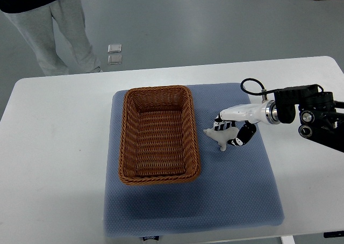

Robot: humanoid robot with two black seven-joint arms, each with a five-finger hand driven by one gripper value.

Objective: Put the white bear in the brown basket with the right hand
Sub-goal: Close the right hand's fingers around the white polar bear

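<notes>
Robot's right hand reached in from the right and curled its fingers around the white bear, which was over the blue mat just right of the brown basket. Whether the bear was lifted or resting on the mat could not be told. The grasping step seemed in hand. Next, the bear would likely need raising clear of the basket's right rim, carrying left over the open basket, then releasing. A person's legs stood beyond the white bench, far from the basket.
</notes>
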